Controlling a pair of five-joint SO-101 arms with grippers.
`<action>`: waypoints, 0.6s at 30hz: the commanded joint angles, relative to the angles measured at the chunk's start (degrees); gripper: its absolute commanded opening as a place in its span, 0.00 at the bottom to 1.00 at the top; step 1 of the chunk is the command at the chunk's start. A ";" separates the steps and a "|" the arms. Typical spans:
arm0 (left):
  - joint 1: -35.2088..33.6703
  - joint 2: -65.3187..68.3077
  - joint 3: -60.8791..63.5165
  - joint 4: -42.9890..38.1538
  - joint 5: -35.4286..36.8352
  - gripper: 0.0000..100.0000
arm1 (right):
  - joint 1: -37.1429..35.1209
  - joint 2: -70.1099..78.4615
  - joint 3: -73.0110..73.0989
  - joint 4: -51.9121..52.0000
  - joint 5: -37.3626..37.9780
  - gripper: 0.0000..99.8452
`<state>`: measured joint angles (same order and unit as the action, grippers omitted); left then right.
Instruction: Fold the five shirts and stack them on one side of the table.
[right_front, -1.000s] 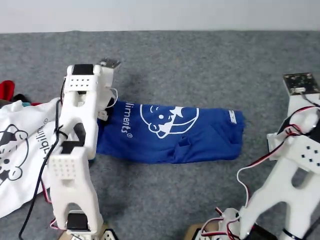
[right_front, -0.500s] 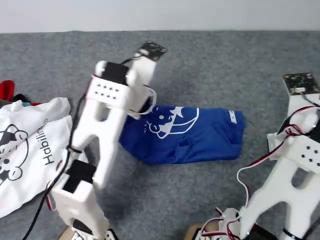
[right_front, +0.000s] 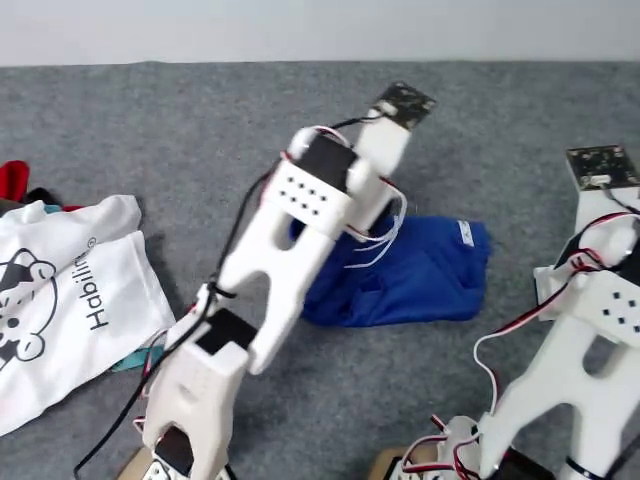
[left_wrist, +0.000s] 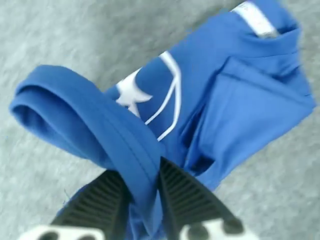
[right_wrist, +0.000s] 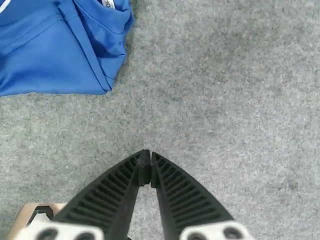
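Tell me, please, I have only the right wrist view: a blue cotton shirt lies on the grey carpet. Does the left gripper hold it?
Observer: Yes. In the left wrist view the left gripper is shut on a rolled edge of the blue cotton shirt.
Operator: Where is that arm?
Observer: In the high view the left arm stands across the shirt's left part and hides it.
Operator: Are other shirts near?
Observer: A white printed shirt lies at the left side of the grey carpeted table, apart from the blue one.

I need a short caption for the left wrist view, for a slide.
Left hand pinching a fold of the blue shirt over the grey table.
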<state>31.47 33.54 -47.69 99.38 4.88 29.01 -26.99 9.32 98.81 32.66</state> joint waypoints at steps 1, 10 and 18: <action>3.25 0.97 -5.93 0.97 0.70 0.00 | -0.31 -2.24 -3.08 -0.13 -0.44 0.01; 7.30 2.64 -8.57 -0.18 0.70 0.01 | -0.31 -2.24 -3.08 -0.13 -0.53 0.01; 8.26 5.63 -8.84 -3.52 3.60 0.19 | -0.31 -2.24 -3.08 -0.13 -0.62 0.01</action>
<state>38.77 39.25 -54.37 97.80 5.67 29.01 -26.99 9.32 98.81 32.66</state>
